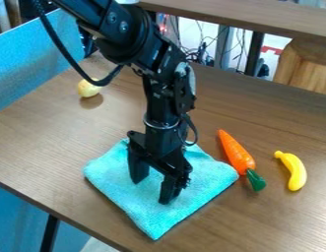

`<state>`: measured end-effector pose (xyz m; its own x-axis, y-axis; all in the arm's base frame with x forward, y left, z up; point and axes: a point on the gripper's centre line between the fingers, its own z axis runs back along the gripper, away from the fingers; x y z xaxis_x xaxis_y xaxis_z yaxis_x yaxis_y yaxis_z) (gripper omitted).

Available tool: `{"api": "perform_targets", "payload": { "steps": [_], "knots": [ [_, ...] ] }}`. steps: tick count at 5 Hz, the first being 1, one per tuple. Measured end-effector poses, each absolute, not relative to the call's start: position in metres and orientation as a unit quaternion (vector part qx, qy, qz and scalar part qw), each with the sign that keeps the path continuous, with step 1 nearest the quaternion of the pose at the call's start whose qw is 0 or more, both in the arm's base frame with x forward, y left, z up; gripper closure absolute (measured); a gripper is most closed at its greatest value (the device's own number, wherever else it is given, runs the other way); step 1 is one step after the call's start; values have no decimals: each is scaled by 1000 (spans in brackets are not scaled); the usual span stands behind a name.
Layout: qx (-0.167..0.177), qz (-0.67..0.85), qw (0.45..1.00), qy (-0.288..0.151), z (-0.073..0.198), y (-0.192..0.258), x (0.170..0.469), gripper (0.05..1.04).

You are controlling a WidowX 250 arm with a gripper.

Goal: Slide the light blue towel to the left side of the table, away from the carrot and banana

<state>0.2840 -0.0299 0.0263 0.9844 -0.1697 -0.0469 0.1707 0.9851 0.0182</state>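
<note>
A brown bench (53,142) carries a turquoise cloth (148,211), an orange carrot (237,154) beside it, a yellow banana (296,171) and a pale yellow rounded object (88,88).

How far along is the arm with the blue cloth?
Done: nothing I can confirm; the cloth lies flat on the table. In hand: nothing gripped; the gripper is open at the cloth, contact unclear. Left: likely all the handling, since the fingers haven't closed on it. Carrot and banana lie beside it.
</note>
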Motion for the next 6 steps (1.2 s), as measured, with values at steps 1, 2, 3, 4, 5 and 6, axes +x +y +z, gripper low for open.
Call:
{"api": "perform_targets", "payload": {
  "steps": [1, 2, 3, 4, 5, 6],
  "knots": [
    [37, -65, 997, 6, 22, -21, 277, 83],
    [67, -17, 998, -13, 22, 12, 255, 83],
    [101, 30, 994, -10, 23, 57, 244, 83],
    [117, 75, 990, -11, 24, 106, 254, 83],
    [135, 91, 987, 3, 24, 139, 273, 82],
    [133, 97, 986, 16, 23, 166, 281, 82]
  ]
}}
